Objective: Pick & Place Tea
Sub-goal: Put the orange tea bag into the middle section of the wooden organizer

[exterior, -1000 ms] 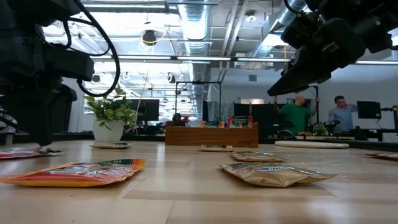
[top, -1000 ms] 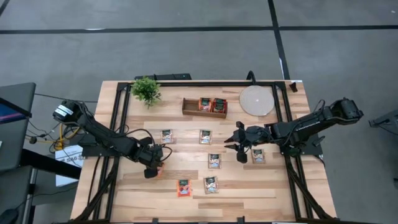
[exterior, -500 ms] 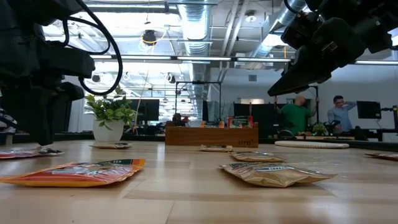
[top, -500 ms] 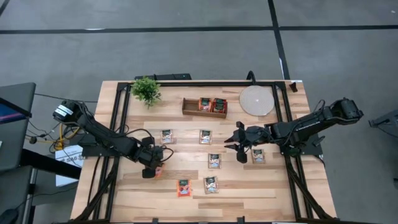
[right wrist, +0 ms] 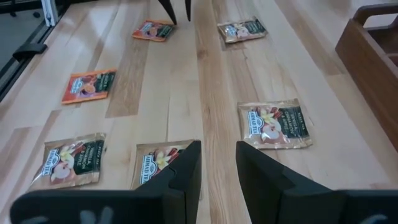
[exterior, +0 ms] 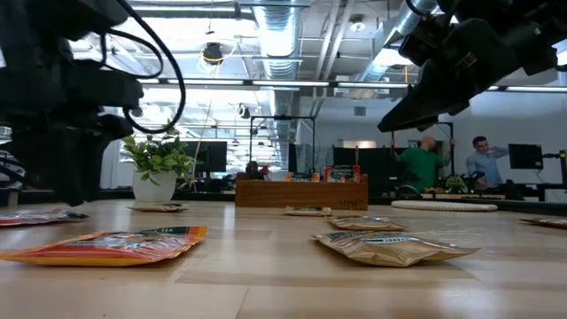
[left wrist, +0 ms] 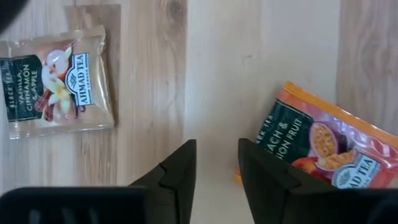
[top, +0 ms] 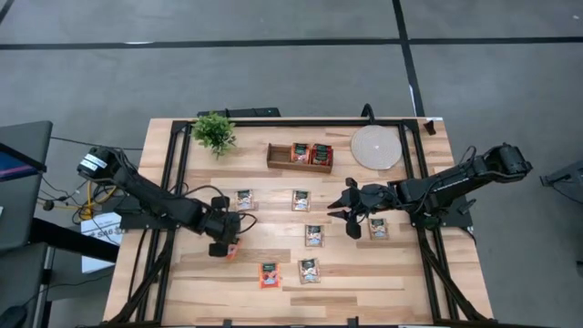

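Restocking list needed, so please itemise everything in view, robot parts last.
table: one, light wood, under everything.
pale sachets: five, grey-white, loose across the table's middle.
red-orange sachets: two, loose; one near the front edge, one beside the left gripper.
tray sachets: two, red, standing in the tray.
tray: one, brown wood, at the back centre.
disc: one, pale, right of the tray.
plant: one, green, back left.
people: two, in the room behind.
left gripper: open, low beside a red-orange sachet.
right gripper: open, above the pale sachets.
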Controlling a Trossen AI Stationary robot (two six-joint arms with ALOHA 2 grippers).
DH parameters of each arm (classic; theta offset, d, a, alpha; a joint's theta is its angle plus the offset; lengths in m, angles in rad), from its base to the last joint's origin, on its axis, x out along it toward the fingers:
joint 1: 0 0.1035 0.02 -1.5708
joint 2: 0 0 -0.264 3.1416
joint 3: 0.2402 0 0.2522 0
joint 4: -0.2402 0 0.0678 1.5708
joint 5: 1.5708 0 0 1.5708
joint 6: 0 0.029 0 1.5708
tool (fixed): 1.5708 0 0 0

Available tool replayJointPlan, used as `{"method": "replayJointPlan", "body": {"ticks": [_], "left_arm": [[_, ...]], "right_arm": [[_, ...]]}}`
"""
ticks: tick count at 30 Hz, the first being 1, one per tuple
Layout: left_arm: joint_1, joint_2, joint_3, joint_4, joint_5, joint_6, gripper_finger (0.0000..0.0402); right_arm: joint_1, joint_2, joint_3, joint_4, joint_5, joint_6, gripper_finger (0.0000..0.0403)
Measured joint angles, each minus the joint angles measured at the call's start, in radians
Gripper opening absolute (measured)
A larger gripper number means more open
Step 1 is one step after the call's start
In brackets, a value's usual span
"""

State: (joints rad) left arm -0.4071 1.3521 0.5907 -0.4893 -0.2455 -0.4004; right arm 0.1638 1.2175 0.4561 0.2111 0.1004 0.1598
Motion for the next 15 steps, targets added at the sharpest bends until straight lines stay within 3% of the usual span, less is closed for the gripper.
{"method": "replayJointPlan", "body": {"ticks": [8, 15], "left_arm": [[0.089, 0.008, 0.000, 0.050, 0.127, 0.098, 0.0111], [0.096, 0.008, 0.000, 0.044, 0.192, 0.117, 0.0110]], "right_arm": [[0.000, 0.000, 0.000, 0.007, 0.000, 0.008, 0.0092], [0.000, 0.000, 0.000, 0.006, 0.000, 0.008, 0.0092]]}}
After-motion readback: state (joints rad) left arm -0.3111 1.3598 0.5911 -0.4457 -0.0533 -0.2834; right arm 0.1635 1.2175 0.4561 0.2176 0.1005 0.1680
